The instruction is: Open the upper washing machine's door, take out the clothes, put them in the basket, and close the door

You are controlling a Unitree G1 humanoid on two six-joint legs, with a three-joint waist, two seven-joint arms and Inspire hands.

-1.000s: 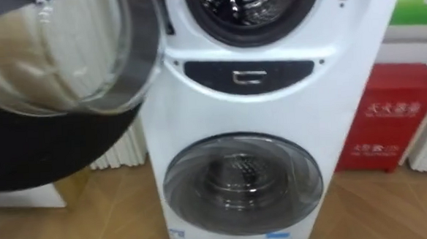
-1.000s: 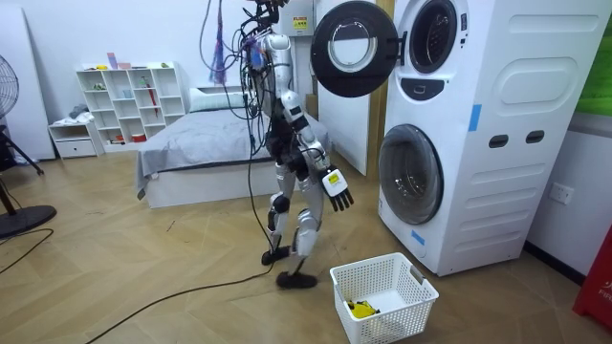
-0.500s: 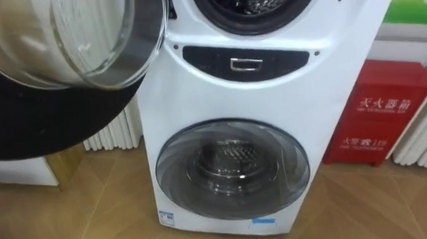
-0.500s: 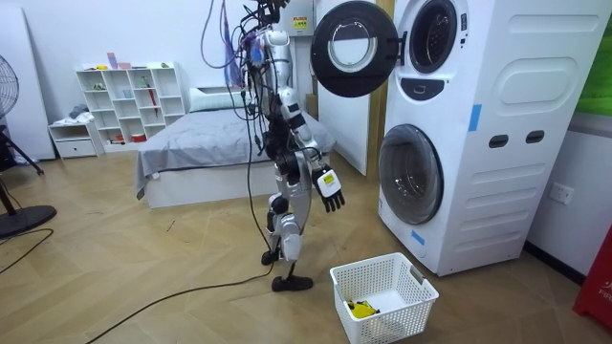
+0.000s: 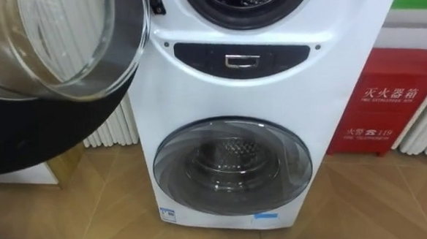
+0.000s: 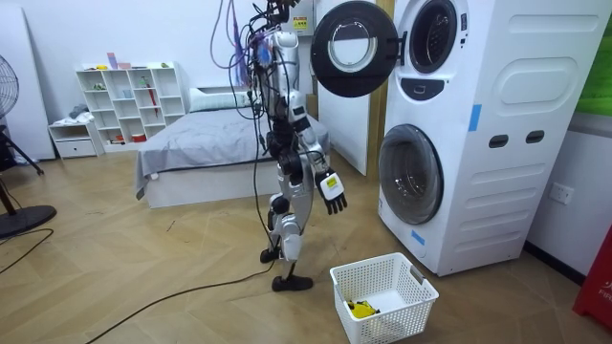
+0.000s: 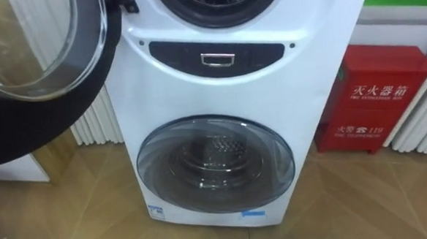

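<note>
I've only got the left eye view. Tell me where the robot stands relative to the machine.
Observer: It stands on the wood floor, set back from the washing machine and facing it.
Operator: Give me its hands.
Observer: The right hand hangs low in front of its body, fingers relaxed, holding nothing.
Operator: Now tell me where the clothes go.
Observer: A white basket sits on the floor by its feet, off to its right side, with something yellow lying inside.
</note>
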